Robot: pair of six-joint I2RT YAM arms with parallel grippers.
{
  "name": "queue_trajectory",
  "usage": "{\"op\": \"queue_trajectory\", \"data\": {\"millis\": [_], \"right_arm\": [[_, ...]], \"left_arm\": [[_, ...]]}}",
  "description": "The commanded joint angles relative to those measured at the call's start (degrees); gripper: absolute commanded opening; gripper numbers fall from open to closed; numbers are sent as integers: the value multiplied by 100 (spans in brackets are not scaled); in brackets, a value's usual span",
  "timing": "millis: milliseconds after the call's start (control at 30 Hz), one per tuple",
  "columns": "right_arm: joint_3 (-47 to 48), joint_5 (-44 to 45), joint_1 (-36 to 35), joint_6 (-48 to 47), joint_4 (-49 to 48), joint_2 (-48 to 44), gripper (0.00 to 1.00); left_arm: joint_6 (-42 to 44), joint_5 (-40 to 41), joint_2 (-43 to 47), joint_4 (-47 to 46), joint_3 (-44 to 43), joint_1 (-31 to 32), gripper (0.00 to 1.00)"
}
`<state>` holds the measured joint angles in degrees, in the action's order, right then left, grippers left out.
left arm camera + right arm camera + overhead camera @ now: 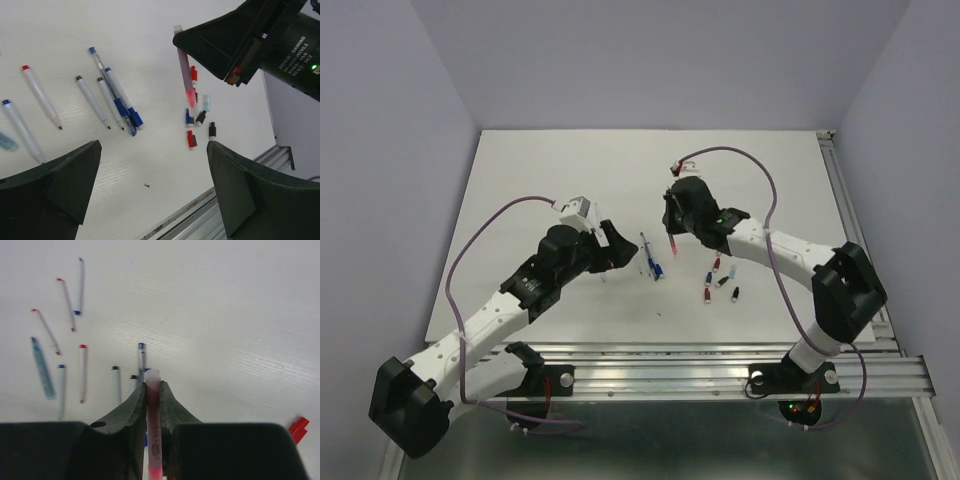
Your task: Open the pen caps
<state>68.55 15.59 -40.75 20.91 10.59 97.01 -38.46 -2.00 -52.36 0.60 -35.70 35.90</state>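
Top external view: the right claw (672, 228) hangs over the middle of the white tabletop (550, 180), clamped on a thin translucent red pen (673, 243) that points down toward the surface. In the right wrist view this pen (153, 430) is pinched between the two black fingers (172, 410), with its pale end poking just past their tips. Seen from the left wrist camera, the pen (185, 70) slants down out of the claw and its lower end is a brighter red. Whether that end touches the tabletop cannot be told.

At about 4 o'clock from the right claw lies a small cluster of short plastic pen caps (720, 280), loose and off any barrel. The left wrist view separates them: a red cap (191, 140), a blue cap (189, 118), a black cap (212, 130) and a pale clear cap (206, 102) among them.

The left claw (610, 245) sits at 9 o'clock from the right one, its fingers (65, 180) spread wide with nothing between them.

Between the two claws lies a tight bunch of blue-ended pens (651, 258). Farther toward 9 o'clock in the left wrist view, a white-barrelled red-ended pen (40, 95) and a white blue-ended pen (20, 130) lie apart from each other.
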Motion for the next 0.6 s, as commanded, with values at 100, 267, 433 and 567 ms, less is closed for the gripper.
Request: {"op": "queue_trajectory", "data": {"millis": [100,267,433,567], "right_arm": [[-1001,-769,15,1757,-1233,-1342,1],[-1485,-690,-64,2558,-1743,-1764,1],[-1599,-602,-152,2769,-1894,-1905,1],[-1705,-610,-161,2884,-1999,-2037,1]], "left_arm": [[163,-1786,-46,-2124,459,101,99],[163,-1620,-502,-2257,310,426,99],[146,-1409,-925,-2319,134,620,94],[181,-1242,-1285,-2319,-50,743,85]]}}
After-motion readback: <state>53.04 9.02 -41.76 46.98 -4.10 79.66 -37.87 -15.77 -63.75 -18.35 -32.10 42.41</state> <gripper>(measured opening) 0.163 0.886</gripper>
